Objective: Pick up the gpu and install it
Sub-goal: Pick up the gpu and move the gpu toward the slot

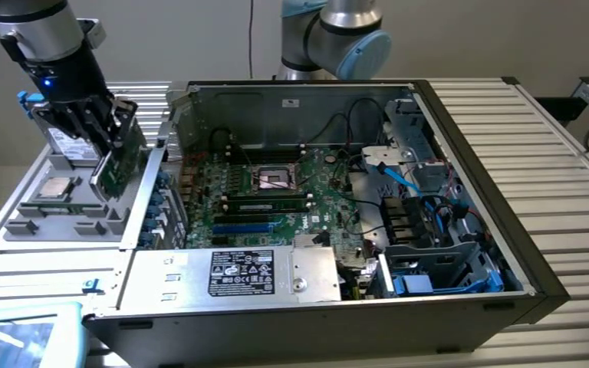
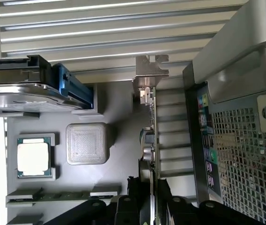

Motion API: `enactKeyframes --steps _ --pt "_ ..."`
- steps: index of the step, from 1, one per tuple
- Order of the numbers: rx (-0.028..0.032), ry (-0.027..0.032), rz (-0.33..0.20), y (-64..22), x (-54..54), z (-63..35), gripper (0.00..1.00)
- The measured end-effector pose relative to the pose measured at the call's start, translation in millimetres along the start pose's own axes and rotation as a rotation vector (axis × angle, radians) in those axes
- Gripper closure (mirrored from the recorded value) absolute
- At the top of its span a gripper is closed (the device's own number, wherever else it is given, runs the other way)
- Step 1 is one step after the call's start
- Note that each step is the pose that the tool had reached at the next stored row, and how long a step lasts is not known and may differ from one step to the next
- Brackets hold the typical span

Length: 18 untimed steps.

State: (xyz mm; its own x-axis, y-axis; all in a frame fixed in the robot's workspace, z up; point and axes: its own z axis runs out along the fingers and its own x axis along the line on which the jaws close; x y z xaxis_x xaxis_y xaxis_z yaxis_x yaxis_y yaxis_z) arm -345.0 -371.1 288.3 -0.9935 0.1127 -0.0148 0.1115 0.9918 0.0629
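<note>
Above the grey parts tray (image 1: 31, 227), at the exterior view's left of the open computer case (image 1: 274, 107), the gripper (image 1: 108, 136) clamps the gpu (image 1: 117, 167) edge-on, apparently hanging clear of the tray.

Case open above
Case wall (image 1: 151, 195) stands between gpu (image 1: 119, 165) and motherboard (image 1: 264, 207); cables (image 1: 417, 207) crowd the exterior view's right.

Small gpu (image 1: 120, 162), green circuit-board face showing, held on edge in the claw (image 1: 108, 132) (silver bracket at its far end), over the grey tray (image 1: 57, 221)
</note>
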Motion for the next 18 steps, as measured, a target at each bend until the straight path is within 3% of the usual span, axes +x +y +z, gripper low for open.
enactKeyframes --steps 18 --pt "0.0021 -0.0004 0.0 5.4 -1.2 -80.4 0.73"
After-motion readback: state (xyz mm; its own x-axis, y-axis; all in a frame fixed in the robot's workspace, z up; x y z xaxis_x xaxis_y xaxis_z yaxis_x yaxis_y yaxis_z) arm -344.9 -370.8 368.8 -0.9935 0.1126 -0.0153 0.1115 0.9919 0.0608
